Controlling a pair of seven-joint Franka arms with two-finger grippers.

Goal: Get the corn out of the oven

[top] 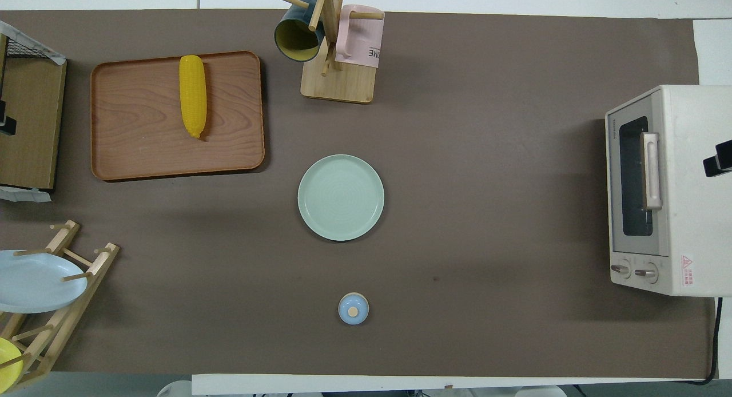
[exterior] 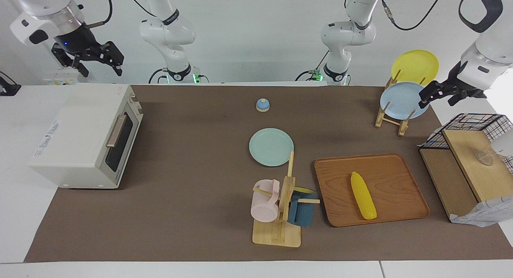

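The corn (exterior: pixel 363 195) is a bright yellow cob lying crosswise on a brown wooden tray (exterior: pixel 396 170) toward the left arm's end of the table; it also shows in the overhead view (top: pixel 193 95). The cream-white oven (exterior: pixel 76 137) stands at the right arm's end with its dark glass door shut; it also shows in the overhead view (top: pixel 680 191). My right gripper (exterior: pixel 102 71) hangs open and empty in the air above the oven. My left gripper (exterior: pixel 437 101) hangs open and empty over the wire basket (exterior: pixel 390 117).
A pale green plate (exterior: pixel 271 146) lies mid-table. A small blue bell (exterior: pixel 262 105) sits nearer to the robots. A wooden mug tree (exterior: pixel 280 214) holds a pink and a dark blue mug. The plate rack holds a blue and a yellow plate. A black wire basket (exterior: pixel 473 121) with wooden boards stands at the left arm's end.
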